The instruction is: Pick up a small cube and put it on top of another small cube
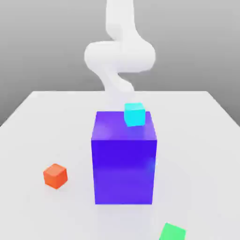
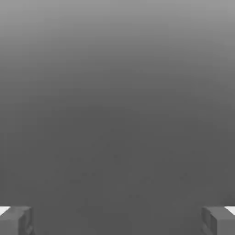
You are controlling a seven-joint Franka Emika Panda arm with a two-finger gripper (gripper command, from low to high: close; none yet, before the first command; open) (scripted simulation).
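Hand spread wide and empty; no small cube grasped yet.

The hand (image 2: 117, 220) is seen with fingers (image 2: 16, 220) far apart, nothing between them. A small cube should be approached squarely from above: the orange cube (image 1: 55, 176) lies on the desk (image 1: 37, 122), the cyan cube (image 1: 134, 114) atop the blue block (image 1: 124, 159), the green cube (image 1: 172, 232) near the front edge.

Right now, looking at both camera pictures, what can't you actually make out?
- Green cube, exterior view: cut off by the picture's lower edge.
- Table behind the big blue block, exterior view: hidden by the block.
- Claw fingers, hand view: cut off at the edge, only the tips show, standing wide apart.
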